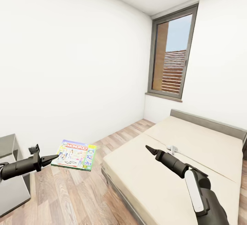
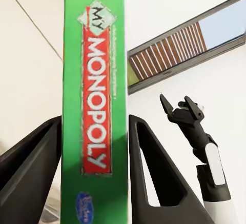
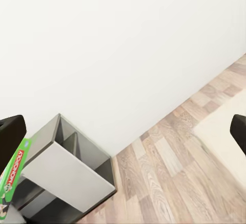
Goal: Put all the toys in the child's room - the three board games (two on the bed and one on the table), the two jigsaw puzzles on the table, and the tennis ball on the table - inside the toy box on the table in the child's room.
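- Small white item (image 1: 172,147) on the bed (image 1: 192,156): too small to ID.
- Table (image 1: 10,170) cut off at frame edge.
- My left gripper (image 1: 51,158), arm out level, is clamped on the edge of a white-and-green Monopoly board game (image 1: 74,155), held flat over the floor (image 1: 82,197).
- My right gripper (image 1: 148,147) hangs over the bed w/ jaws apart, nothing in them.

A printed card box, the board game (image 1: 75,155), is seen with a smooth, faintly glossy green edge. Matt black plastic is shown on the left gripper (image 1: 51,157) clamped on it. The bed (image 1: 192,156) is covered in plain matt beige cloth. The floor (image 1: 79,197) is laid in pale wood-grain planks, lightly sheened.
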